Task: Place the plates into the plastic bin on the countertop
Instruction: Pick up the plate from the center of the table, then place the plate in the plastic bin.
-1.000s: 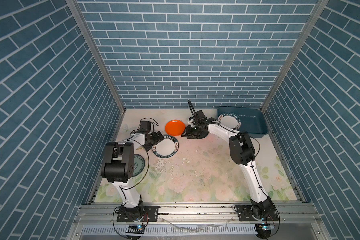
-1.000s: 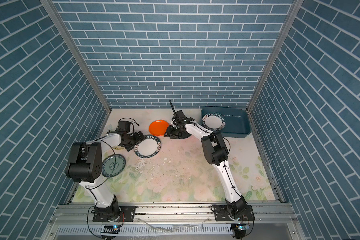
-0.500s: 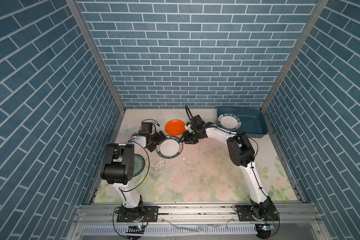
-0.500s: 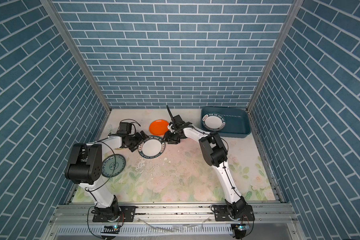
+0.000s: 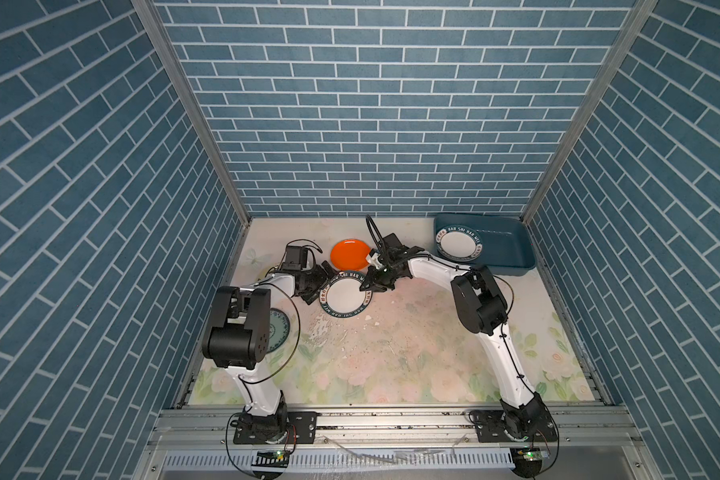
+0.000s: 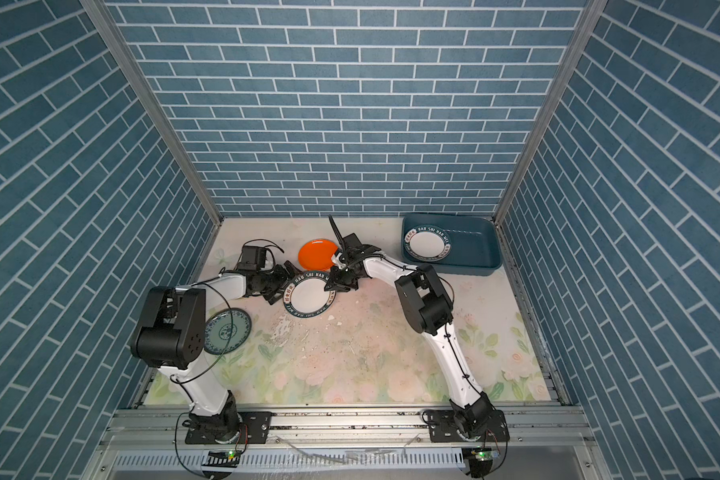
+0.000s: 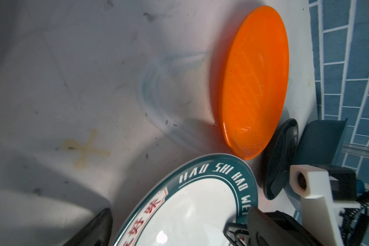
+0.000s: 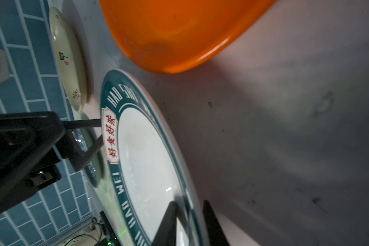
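Your right gripper [image 8: 189, 205] is pinching the glossy lettered plate [image 8: 147, 161] by its rim. Your left gripper [image 5: 320, 284] is gaping wide, tips hidden.

Countertop [image 5: 391, 365] front half open. Orange plate [image 5: 349, 253] just behind lettered plate [image 5: 344, 296]; left arm [image 5: 273, 284], right arm [image 5: 431, 268] flank it.

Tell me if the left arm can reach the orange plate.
Likely yes: open left gripper sits near the orange plate, bare countertop between; right gripper, shut on the lettered plate, crowds one side.
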Robot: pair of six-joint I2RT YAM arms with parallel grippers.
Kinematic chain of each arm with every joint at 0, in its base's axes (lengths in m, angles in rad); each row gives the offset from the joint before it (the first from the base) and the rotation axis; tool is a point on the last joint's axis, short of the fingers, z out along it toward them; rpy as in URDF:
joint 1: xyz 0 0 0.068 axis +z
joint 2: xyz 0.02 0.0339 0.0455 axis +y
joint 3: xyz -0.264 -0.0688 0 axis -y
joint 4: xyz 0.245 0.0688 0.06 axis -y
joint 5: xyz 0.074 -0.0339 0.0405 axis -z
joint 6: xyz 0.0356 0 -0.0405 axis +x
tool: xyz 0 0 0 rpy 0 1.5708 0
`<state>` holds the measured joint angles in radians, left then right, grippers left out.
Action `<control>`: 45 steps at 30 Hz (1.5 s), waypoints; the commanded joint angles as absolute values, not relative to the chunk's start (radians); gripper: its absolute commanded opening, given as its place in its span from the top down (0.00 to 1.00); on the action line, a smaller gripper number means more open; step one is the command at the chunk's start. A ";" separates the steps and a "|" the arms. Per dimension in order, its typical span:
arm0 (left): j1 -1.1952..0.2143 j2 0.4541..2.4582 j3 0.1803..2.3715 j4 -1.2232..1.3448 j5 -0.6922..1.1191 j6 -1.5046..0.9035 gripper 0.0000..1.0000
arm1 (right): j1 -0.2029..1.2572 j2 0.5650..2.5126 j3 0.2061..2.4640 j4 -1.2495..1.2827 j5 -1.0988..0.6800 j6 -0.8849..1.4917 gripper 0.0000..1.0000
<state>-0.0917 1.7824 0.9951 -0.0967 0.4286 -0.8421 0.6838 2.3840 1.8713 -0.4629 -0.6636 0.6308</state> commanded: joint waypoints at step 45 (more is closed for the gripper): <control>-0.341 1.811 1.664 -0.373 0.511 -0.623 0.00 | -0.061 1.817 1.546 -0.388 -0.450 0.724 1.00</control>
